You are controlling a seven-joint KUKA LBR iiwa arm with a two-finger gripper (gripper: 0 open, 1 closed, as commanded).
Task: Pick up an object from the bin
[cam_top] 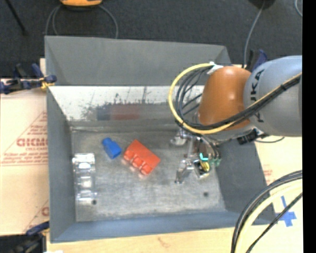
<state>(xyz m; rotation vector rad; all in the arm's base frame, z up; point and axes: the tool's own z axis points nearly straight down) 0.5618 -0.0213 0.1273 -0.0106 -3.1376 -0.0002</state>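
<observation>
Your pick has not yet happened: nothing is lifted, and every loose thing lies on the floor of the grey metal bin [147, 199]. The arm [276, 94] reaches in from 3 o'clock and hangs low over the floor's 3 o'clock side.

Of the loose things, the largest is a clear plastic piece [84, 177] against the wall at 9 o'clock, well apart from the arm. Next is an orange-red ridged block [141, 158] near the middle of the floor, the nearest thing to the arm's tip, lying at its 9 o'clock but apart from it. Smallest is a blue cap [111, 148], just beside the block at the block's 10 o'clock.

The fingers [180, 174] look spread wide, one tip toward 12 o'clock and the other toward 6 o'clock, with only bare floor between them. They hold nothing and touch none of the three things. By my reading, all of the task is left for you: settle round one thing, close on it, and raise it out.
</observation>
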